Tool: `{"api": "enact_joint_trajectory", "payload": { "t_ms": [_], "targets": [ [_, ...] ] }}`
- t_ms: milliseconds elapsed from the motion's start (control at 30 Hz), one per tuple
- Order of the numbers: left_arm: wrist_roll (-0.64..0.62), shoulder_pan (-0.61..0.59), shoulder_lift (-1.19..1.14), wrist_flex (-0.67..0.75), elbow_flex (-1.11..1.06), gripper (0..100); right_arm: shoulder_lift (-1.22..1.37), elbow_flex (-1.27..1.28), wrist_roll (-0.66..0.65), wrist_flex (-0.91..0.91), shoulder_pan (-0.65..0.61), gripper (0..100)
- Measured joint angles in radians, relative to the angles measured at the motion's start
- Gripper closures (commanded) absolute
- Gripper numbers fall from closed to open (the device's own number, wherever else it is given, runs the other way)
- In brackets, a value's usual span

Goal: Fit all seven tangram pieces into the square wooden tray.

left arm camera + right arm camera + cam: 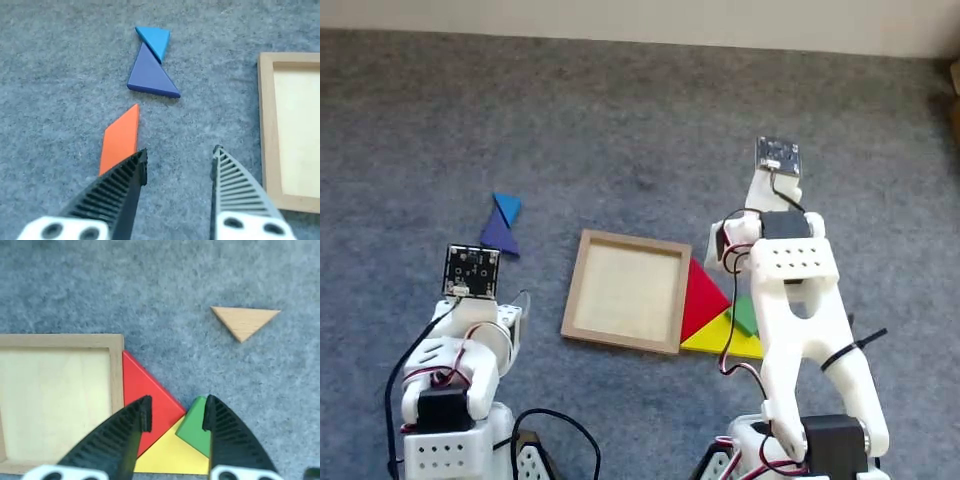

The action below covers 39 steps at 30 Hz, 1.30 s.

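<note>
The empty tray (576,285) lies mid-carpet. The red triangle (703,297) is against its rim at 3 o'clock, the yellow triangle (715,342) and green piece (744,316) are bunched at 4, and the blue triangle (507,207) and navy triangle (499,238) sit tip to tip at 10. The left gripper (180,151) hangs wide and empty at the tray's 9 o'clock, with an orange piece (120,138) just beside one fingertip. The right gripper (178,400), half open and holding nothing, sits over the red-green seam, with a wood triangle (244,322) well apart.
</note>
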State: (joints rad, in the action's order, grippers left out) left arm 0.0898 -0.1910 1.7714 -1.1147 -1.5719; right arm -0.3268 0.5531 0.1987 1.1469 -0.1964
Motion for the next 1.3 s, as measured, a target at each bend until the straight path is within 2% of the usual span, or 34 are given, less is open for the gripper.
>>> {"api": "enact_joint_trajectory", "payload": {
  "t_ms": [533,733,900,1033,1133,1200,1300],
  "targets": [
    [0.0,0.0,0.0,0.052,-0.104,79,0.0,0.0,0.0,-0.017,0.0,82.9],
    [0.0,0.0,0.0,-0.1,-0.104,79,0.0,0.0,0.0,-0.038,0.0,82.9],
    [0.0,0.0,0.0,-0.123,-0.104,79,0.0,0.0,-0.04,-0.034,0.0,82.8],
    [0.0,0.0,0.0,-0.123,-0.104,79,0.0,0.0,-0.13,0.063,0.0,81.7],
    [0.0,0.0,0.0,-0.123,-0.104,79,0.0,-0.018,-0.176,0.124,0.0,74.4],
    [0.0,0.0,0.0,-0.123,-0.104,79,0.003,-0.041,-0.196,0.175,0.0,70.4],
    [0.0,0.0,0.0,-0.123,-0.104,79,0.051,-0.084,-0.203,0.256,0.0,70.2]
  ]
}}
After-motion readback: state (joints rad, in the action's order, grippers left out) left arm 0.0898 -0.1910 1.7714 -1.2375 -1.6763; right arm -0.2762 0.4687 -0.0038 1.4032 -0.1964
